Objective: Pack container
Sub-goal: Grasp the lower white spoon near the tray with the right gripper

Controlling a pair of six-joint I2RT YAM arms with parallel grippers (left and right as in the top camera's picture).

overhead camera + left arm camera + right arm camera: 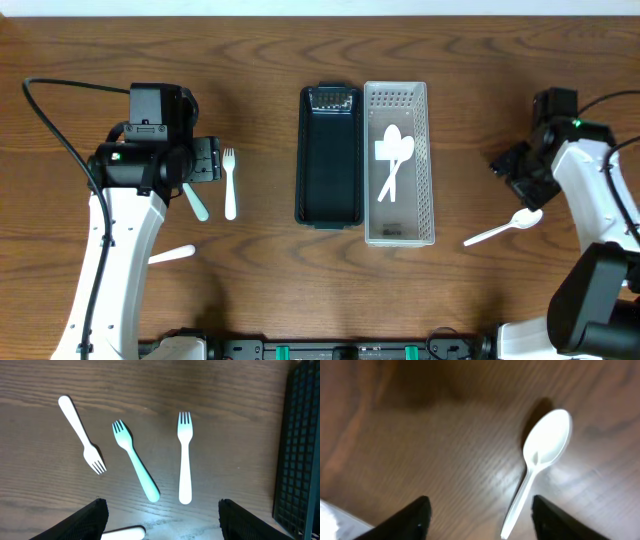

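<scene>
A black tray (328, 200) and a pale slotted tray (420, 160) stand side by side at the table's middle; the pale one holds two white spoons (393, 160). My left gripper (205, 160) is open and empty above the forks. In the left wrist view (162, 522) a white fork (185, 460), a teal fork (136, 467) and another white fork (80, 432) lie ahead of the jaws. My right gripper (515, 172) is open; in the right wrist view (479, 517) a white spoon (545, 442) lies with its handle between the fingers, near the right finger.
A white utensil handle (172, 254) lies at the front left and shows at the bottom of the left wrist view (124, 533). The white spoon (505, 228) lies right of the pale tray. The black tray's edge (300, 445) is at the right of the left wrist view.
</scene>
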